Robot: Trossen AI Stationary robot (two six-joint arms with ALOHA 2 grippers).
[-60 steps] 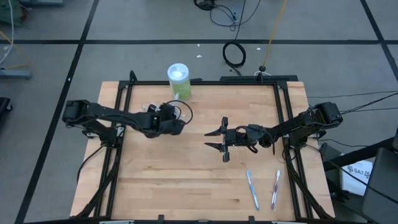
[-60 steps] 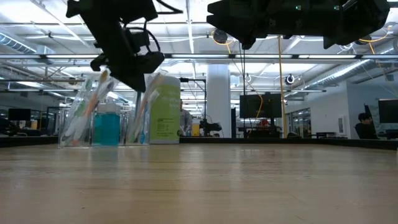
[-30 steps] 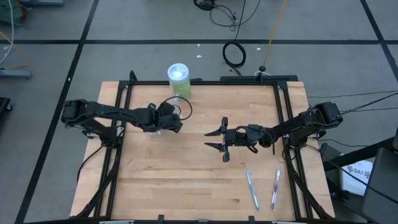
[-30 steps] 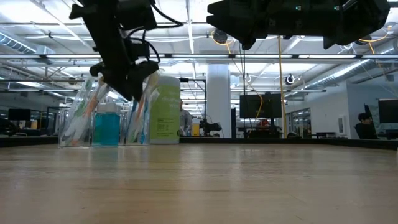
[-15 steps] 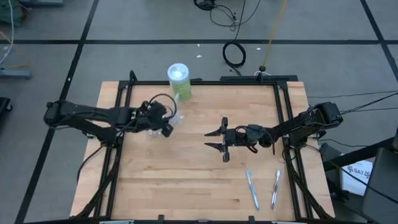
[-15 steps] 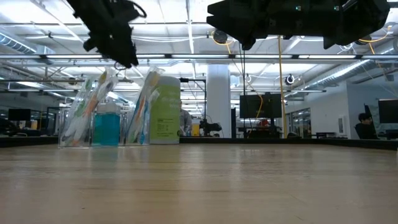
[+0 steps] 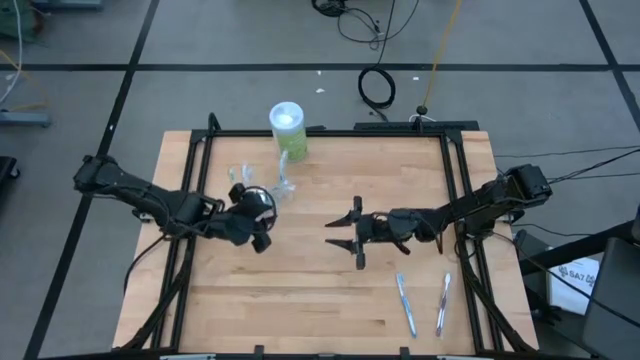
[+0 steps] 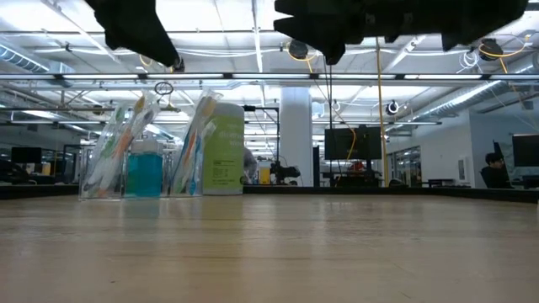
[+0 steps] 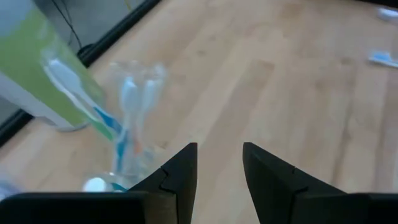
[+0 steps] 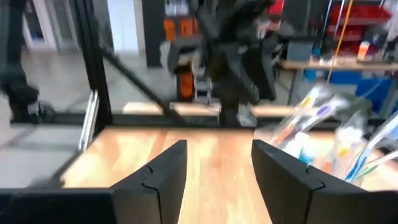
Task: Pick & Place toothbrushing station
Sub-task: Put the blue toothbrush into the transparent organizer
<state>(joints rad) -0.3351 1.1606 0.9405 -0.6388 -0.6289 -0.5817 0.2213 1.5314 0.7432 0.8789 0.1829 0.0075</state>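
Note:
A clear plastic cup (image 7: 284,187) with several slim toothbrushes stands at the table's far left, beside a second clear holder (image 7: 242,178) with toothbrushes and a blue white-capped tube (image 8: 144,172). The cup also shows in the left wrist view (image 9: 133,124). My left gripper (image 7: 260,232) is open and empty, nearer the table's front edge than the cup and raised above the table. My right gripper (image 7: 340,232) is open and empty above the table's middle, pointing toward the left. Two toothbrushes (image 7: 405,303) (image 7: 442,303) lie flat at the near right.
A tall green container with a white lid (image 7: 288,130) stands upright at the far edge, just behind the clear cup. Black frame rails (image 7: 195,200) run along the table's left and right sides. Bare wood lies between the two grippers and along the near edge.
My left gripper has drawn away from the clear cup toward the table's near edge and has risen, going out of the top of the low view. The cup and toothbrushes stand where they were. My right gripper has shifted a little toward the table's left.

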